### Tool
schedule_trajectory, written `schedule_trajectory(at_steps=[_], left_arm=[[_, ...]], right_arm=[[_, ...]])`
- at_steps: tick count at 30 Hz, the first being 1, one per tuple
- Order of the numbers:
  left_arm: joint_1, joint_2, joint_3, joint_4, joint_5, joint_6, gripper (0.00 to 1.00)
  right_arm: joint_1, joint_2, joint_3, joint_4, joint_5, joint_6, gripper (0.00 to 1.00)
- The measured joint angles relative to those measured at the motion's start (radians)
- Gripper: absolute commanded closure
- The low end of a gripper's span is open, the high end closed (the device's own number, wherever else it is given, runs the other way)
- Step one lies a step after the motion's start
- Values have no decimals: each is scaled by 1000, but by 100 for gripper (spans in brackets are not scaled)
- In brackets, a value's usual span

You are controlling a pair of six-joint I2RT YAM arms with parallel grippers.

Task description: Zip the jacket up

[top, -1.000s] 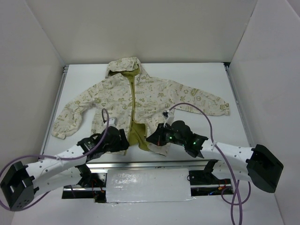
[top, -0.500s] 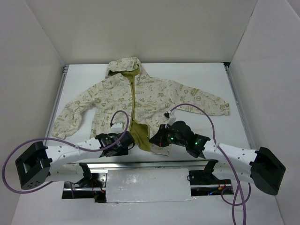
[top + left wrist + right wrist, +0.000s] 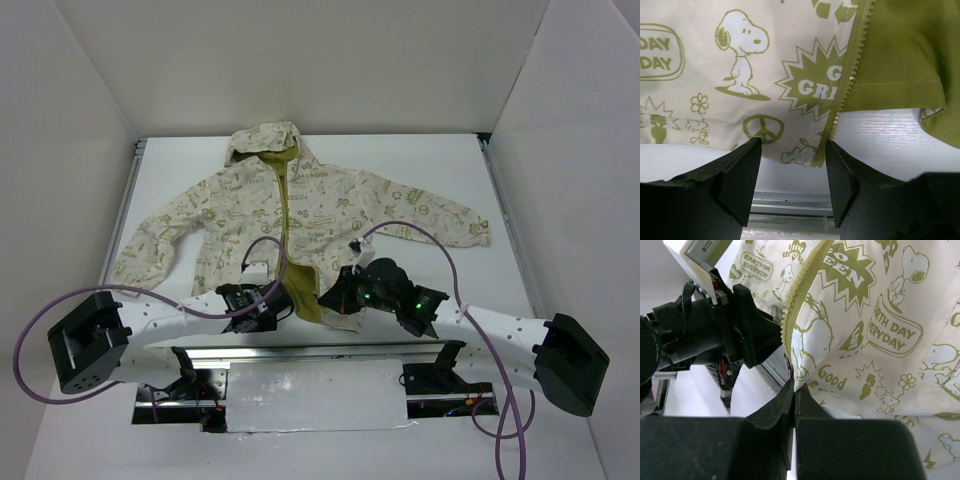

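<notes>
The jacket point(image 3: 320, 205) lies flat on the white table, hood at the far end. Its front is open at the bottom and shows the olive lining point(image 3: 296, 282). My left gripper point(image 3: 277, 305) is open at the hem of one front panel. In the left wrist view point(image 3: 794, 165) the bottom end of that panel's zipper tape point(image 3: 845, 85) hangs just beyond its right finger point(image 3: 840, 185). My right gripper point(image 3: 332, 297) is shut on the bottom corner of the other front panel point(image 3: 875, 315), right beside its zipper teeth point(image 3: 795, 305), and lifts that corner.
The table's near edge has a metal rail point(image 3: 310, 350), right under both grippers. A silvery plate point(image 3: 315, 395) lies between the arm bases. White walls enclose the table on three sides. Purple cables point(image 3: 420, 235) loop above each arm.
My left gripper has turned and come down a little at the hem, near the zipper opening. The right gripper has kept its hold and hardly moved.
</notes>
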Motion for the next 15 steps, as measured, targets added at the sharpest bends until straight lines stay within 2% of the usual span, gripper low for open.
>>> schedule_trajectory(at_steps=[10,15], left_arm=[[-2,22,-21,79,7,-6,38],[-3,-17,-43,84,11,-4,27]], right_arm=[[0,0,0,0,-7,0,100],[0,4,0,1,-10,0,100]])
